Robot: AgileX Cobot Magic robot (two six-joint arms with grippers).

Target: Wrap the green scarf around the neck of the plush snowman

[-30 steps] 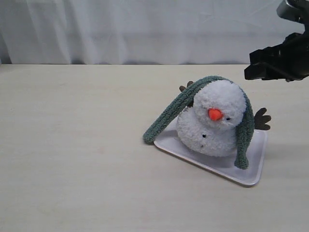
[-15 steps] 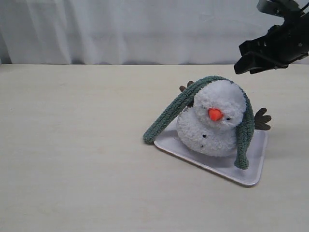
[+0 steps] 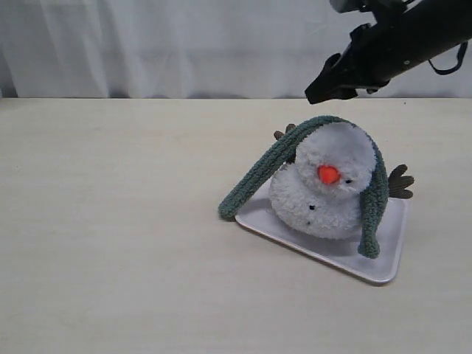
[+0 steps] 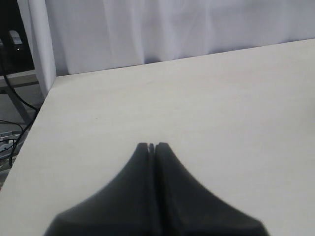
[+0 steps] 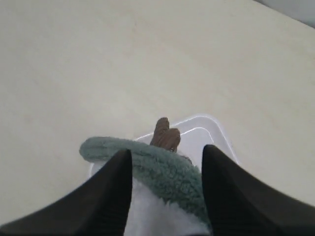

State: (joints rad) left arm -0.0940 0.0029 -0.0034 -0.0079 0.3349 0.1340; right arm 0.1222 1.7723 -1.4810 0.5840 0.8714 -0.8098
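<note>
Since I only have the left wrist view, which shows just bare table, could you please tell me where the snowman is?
Observer: The snowman sits on a white tray, on the right of the exterior view.
Operator: Thank you. Is it wrapped?
Observer: No. The scarf lies over the top of its head, with one end hanging down each side, not around the neck.
Operator: And the other arm?
Observer: The right gripper is open above the head.
</note>
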